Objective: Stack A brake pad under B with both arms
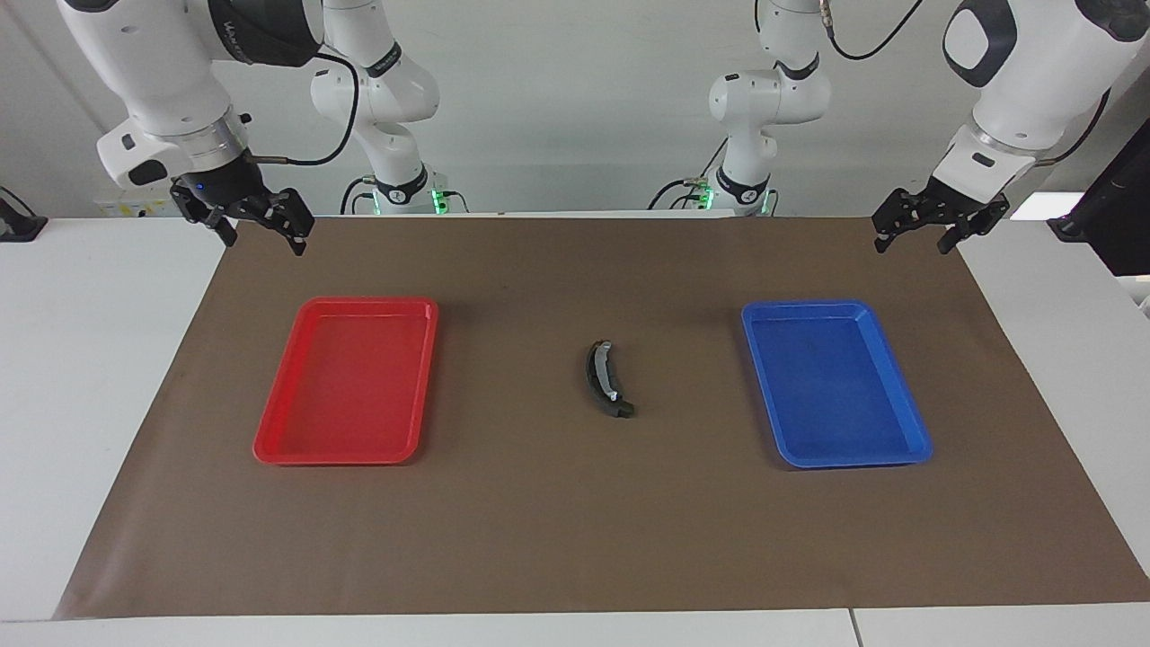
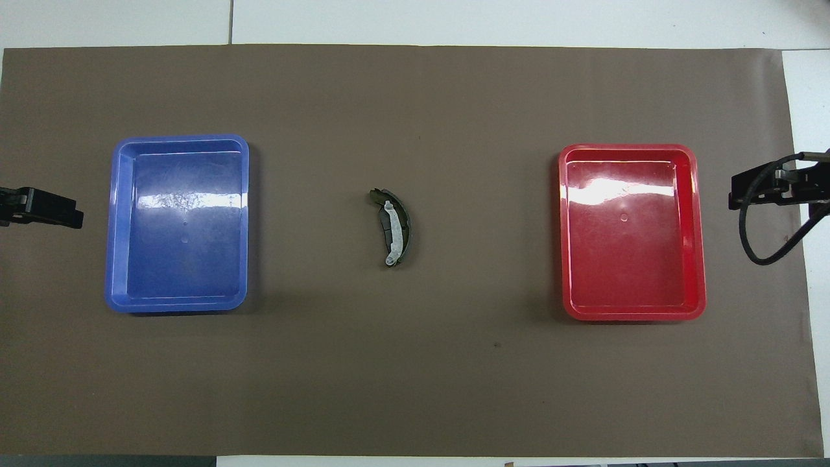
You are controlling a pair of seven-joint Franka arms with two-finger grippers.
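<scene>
Stacking looked finished — B [image 1: 605, 377] lay on the A brake pad [image 1: 622, 411] mid-mat, between your trays. Both grippers hung empty, jaws apart: left gripper [image 1: 928, 225] at two o'clock, right gripper [image 1: 254, 220] at ten, clear of the stack.

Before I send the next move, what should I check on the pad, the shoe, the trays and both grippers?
1. Curved shoe lies on the mat between the trays: ok.
2. Small pad shows at the shoe's end farther from the robots; fully underneath: cannot tell.
3. Left gripper open, holding nothing, raised over the mat's edge: ok.
4. Right gripper open, holding nothing, raised: ok.
5. Red tray and blue tray lie apart from the stack: ok.
</scene>
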